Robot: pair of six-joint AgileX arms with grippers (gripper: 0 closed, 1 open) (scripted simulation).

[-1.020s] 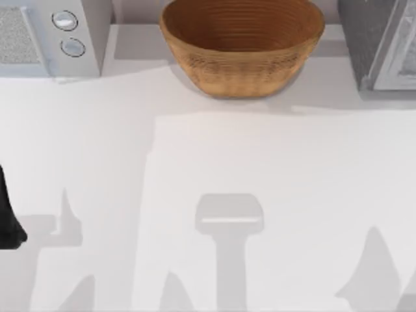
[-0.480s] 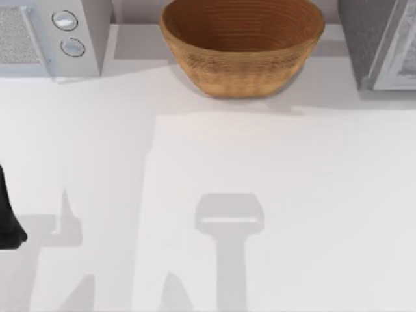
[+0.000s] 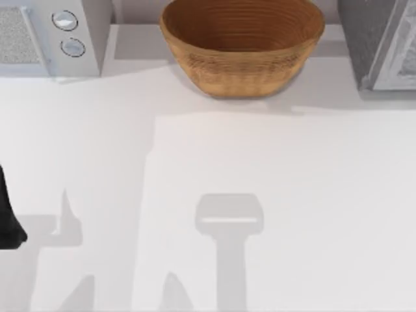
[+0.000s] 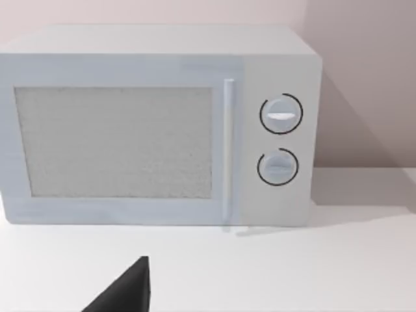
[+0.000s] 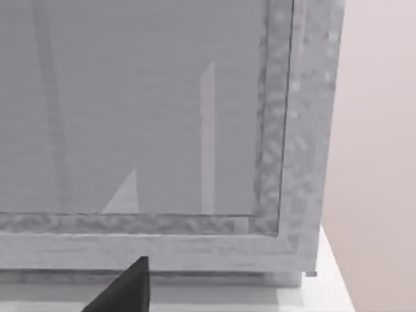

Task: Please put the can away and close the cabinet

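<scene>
The can is out of view. The grey cabinet (image 3: 383,45) stands at the table's back right corner. In the right wrist view its speckled frame and flat grey front (image 5: 162,117) are close ahead, with a dark tip of my right gripper (image 5: 127,289) low in front of it. My left gripper (image 3: 8,221) is a dark shape at the table's left edge. Its tip (image 4: 127,289) points toward the microwave.
A white microwave (image 3: 45,36) with two round dials sits at the back left, its closed door (image 4: 114,143) facing the left wrist camera. A large woven basket (image 3: 242,45) stands at the back centre. White tabletop (image 3: 260,169) stretches across the middle and front.
A pointed shadow at the table's front right has slid out of view since a second ago. The left arm, basket, microwave and cabinet have not moved.
</scene>
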